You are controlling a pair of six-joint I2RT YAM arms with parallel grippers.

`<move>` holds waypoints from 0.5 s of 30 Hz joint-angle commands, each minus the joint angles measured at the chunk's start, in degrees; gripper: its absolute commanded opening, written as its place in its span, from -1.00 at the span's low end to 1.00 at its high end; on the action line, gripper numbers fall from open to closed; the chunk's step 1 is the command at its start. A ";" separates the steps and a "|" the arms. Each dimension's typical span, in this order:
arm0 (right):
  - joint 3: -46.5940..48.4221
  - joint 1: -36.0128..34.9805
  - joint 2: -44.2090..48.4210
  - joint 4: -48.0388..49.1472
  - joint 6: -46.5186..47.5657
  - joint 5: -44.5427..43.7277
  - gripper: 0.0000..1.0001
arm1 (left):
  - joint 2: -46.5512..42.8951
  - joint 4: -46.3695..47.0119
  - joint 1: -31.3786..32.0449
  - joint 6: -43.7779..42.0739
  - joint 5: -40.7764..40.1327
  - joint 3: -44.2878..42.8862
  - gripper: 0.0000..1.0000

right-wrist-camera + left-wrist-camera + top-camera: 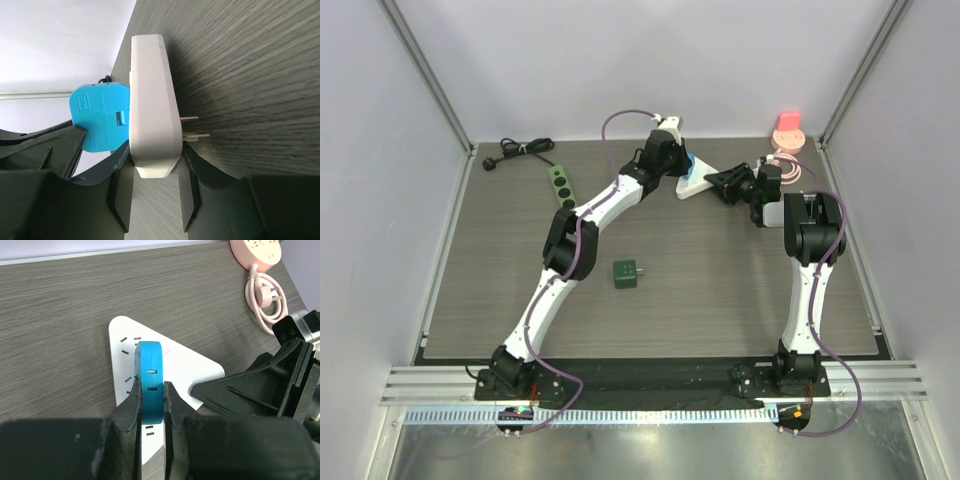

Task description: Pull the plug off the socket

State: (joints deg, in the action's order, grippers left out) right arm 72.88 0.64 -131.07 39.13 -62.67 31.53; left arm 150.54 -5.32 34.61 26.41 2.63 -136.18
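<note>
A white triangular socket point(697, 186) is held just above the dark table at the back middle. A blue plug point(689, 167) is seated in its top face. My left gripper point(684, 165) is shut on the blue plug point(150, 375), one finger on each flat side. My right gripper point(714, 181) is shut on the socket's right corner, one finger above it and one below. In the right wrist view the plug point(100, 122) sits flush against the socket point(152, 95), gripped at its corner by my right gripper point(155, 167). In the left wrist view the socket point(185, 365) lies under my left gripper point(151, 399).
A green power strip point(560, 185) with a black cable point(520, 150) lies at the back left. A pink round socket point(788, 132) with coiled cable point(786, 165) stands at the back right. A small green cube point(626, 273) sits mid-table. Walls close in three sides.
</note>
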 commanded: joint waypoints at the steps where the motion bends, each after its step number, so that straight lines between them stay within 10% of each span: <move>1: 0.24 1.11 -1.91 -1.69 1.76 -5.43 -0.98 | -11.40 7.52 2.03 -1.36 5.11 1.52 -1.00; 15: 0.77 1.46 -1.39 -2.66 4.22 -5.34 -0.98 | -10.88 10.18 0.55 10.58 2.42 -4.09 -1.00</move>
State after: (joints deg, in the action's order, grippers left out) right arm 73.10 1.37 -131.24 42.11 -62.63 34.22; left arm 147.57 -3.92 34.22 29.98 2.90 -133.40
